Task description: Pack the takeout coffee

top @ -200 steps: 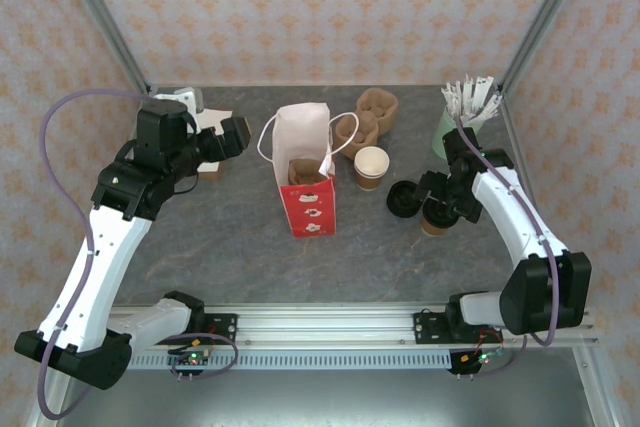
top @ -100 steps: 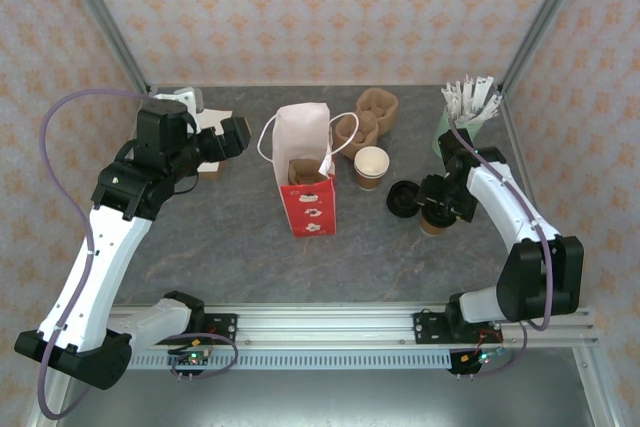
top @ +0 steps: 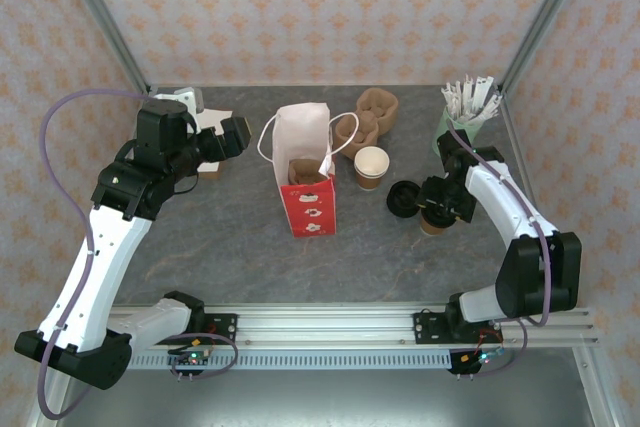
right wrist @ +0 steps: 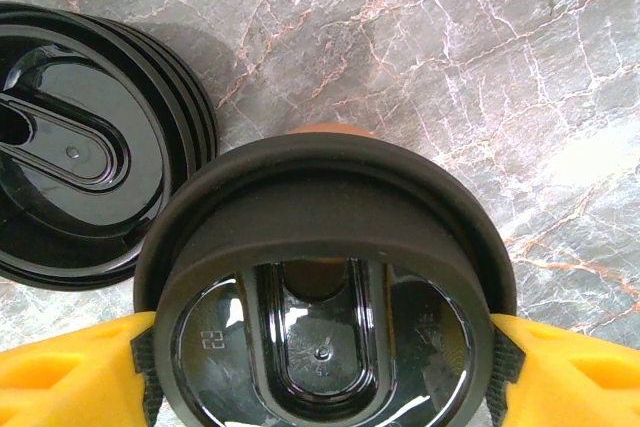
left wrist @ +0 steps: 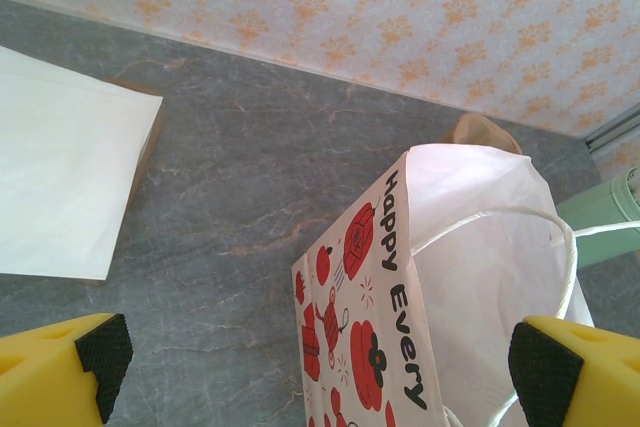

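Your right gripper (right wrist: 315, 357) has its pads pressed against both sides of a black-lidded cup (right wrist: 320, 247). It grips at the lid's rim, and the cup stands upright on the grey table (right wrist: 560, 67).

In the top view, a stack of black lids (top: 403, 197) lies just beside the cup at 9 o'clock. The takeout coffee (top: 371, 167) stands unlidded at 10 o'clock from that gripper, apart from it and near the brown pulp trays (top: 366, 119). The mint-green cup of sticks (top: 443, 132) is at 12 o'clock.

Farther out at 9 o'clock the red-and-white bag (top: 306, 202) stands upright with its mouth open and something brown showing inside.

Your left gripper (top: 240, 135) hangs above the table with its jaws spread wide — the bag is at its 4 o'clock.
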Controlling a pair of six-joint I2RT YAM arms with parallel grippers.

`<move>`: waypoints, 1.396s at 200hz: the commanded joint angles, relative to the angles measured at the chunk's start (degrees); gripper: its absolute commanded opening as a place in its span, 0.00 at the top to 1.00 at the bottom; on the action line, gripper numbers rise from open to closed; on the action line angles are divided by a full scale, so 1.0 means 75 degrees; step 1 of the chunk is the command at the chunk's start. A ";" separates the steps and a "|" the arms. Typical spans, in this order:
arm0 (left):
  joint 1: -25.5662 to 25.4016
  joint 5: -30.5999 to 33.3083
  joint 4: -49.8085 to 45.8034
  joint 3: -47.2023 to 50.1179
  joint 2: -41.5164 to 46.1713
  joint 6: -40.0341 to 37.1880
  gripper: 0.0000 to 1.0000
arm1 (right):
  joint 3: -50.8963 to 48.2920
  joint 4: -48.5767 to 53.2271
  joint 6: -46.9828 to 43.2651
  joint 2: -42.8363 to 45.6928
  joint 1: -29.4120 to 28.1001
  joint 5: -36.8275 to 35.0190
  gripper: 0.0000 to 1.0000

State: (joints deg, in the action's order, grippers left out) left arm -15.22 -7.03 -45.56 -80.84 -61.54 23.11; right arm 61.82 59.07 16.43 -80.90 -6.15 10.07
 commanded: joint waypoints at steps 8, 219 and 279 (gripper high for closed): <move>0.0051 0.0035 0.0040 -0.0120 -0.0021 0.0013 0.00 | -0.0326 0.0130 -0.0094 -0.0260 0.0052 -0.0104 0.20; 0.0060 -0.0070 0.0007 -0.0074 -0.0057 0.0029 0.00 | 0.0562 0.0828 -0.0549 -0.0059 0.0058 0.0246 0.01; 0.0058 -0.0036 -0.0063 -0.0085 -0.0030 -0.0026 0.00 | 0.0395 0.0679 -0.0644 -0.0509 0.0058 0.0195 0.01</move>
State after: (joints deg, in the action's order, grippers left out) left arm -15.22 -7.07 -45.58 -80.84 -61.78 23.09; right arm 65.47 64.14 12.58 -83.92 -6.15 12.32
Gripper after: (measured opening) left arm 0.996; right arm 0.993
